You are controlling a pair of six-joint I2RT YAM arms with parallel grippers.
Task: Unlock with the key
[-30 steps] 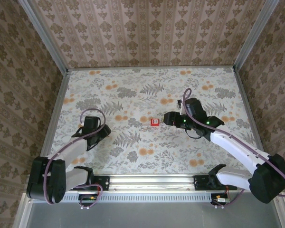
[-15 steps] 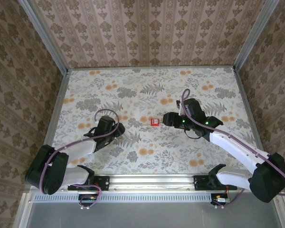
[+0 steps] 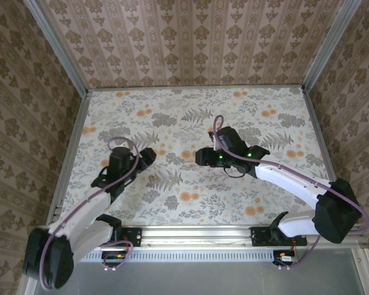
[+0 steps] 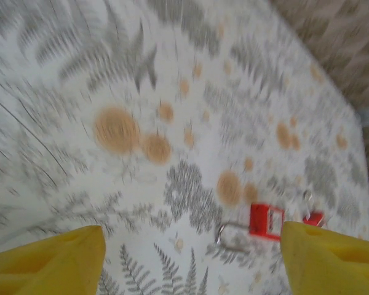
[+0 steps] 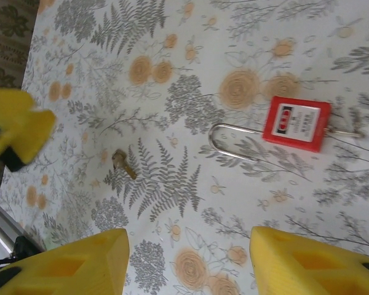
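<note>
Now both arms reach in over the floral bench [image 3: 264, 117] toward its middle, the left arm stretched forward and angled right, the right arm bent across to the left. The left hand [image 4: 190, 264] is spread, with nothing between its yellow fingers [image 4: 49, 261]. The right hand [image 5: 190, 264] is likewise spread and empty, hanging over the red padlock [image 5: 295, 126]. The padlock lies flat between the two hands, its shackle [image 5: 230, 144] toward the left hand. Its white label carries print too small to read. A small brownish piece [image 5: 124, 165] lies apart from it; I cannot tell whether it is the key.
</note>
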